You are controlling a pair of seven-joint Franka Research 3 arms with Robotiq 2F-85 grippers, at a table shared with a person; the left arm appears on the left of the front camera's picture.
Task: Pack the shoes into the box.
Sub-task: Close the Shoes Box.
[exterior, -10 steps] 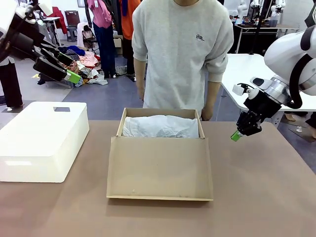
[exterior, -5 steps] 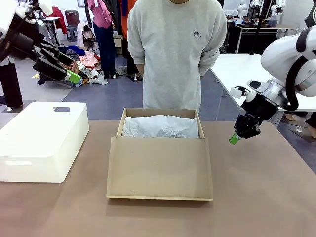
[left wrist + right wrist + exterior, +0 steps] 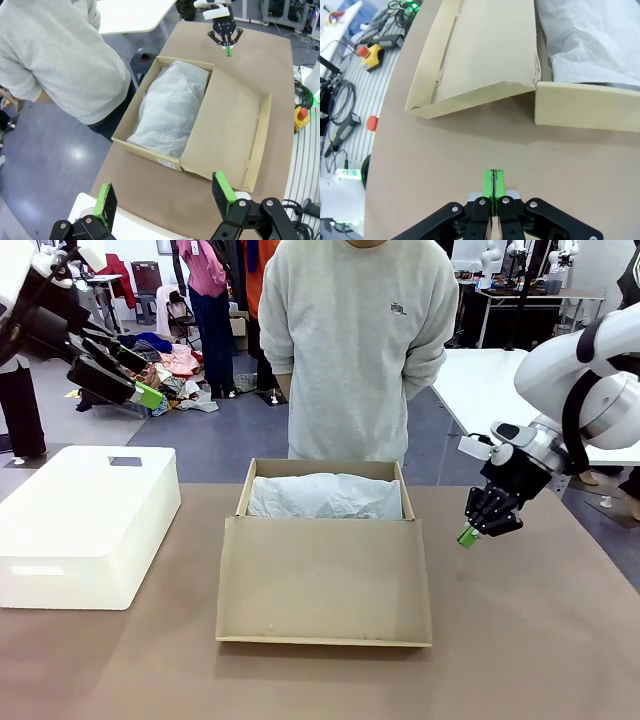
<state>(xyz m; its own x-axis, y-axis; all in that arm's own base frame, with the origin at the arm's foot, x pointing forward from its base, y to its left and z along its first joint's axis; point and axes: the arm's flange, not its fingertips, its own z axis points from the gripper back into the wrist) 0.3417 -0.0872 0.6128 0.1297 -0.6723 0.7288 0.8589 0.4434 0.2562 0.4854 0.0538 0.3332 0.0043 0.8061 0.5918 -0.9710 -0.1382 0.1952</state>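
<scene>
Front view has the brown cardboard shoebox [image 3: 325,469] sitting mid-table, pushed up close to the far edge, right in front of a person in a grey sweatshirt [image 3: 355,340] who stands behind it. Its big hinged flap lid [image 3: 325,580] is swung open toward the near edge, plain inside face up. The box is stuffed with crumpled white tissue paper [image 3: 325,497] – whatever's under it is hidden, so I can't tell what's in there.

The right gripper [image 3: 468,536] hangs low over the brown table [image 3: 520,640], just beside the box's right wall, about where the lid hinges, and clear of the cardboard. From the right wrist view, its green pads [image 3: 488,182] are clenched flat against each other with nothing between them, and the lid's corner is just ahead.

The left gripper [image 3: 140,378] is way up over the table's left edge, above a white rectangular plastic bin [image 3: 85,525] parked near that edge – well apart from the box. Left wrist view looks down on the box from up there, and the two green-padded fingers [image 3: 106,200] are spread wide apart, gripping nothing.
</scene>
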